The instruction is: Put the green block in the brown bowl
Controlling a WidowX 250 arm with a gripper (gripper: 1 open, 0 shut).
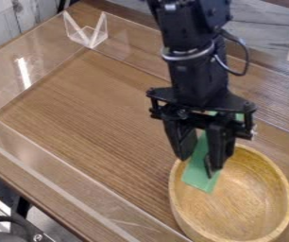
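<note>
The green block [205,166] hangs upright and slightly tilted between the black fingers of my gripper [200,153], which is shut on it. Its lower end dips just inside the far-left rim of the brown bowl [252,201], a wide shallow wooden bowl at the lower right. The black arm rises from the gripper toward the top of the view and hides the block's upper end.
The wooden table [96,113] is fenced by low clear acrylic walls [34,66]. A small clear plastic stand [87,30] sits at the far left corner. The table's near edge runs along the lower left.
</note>
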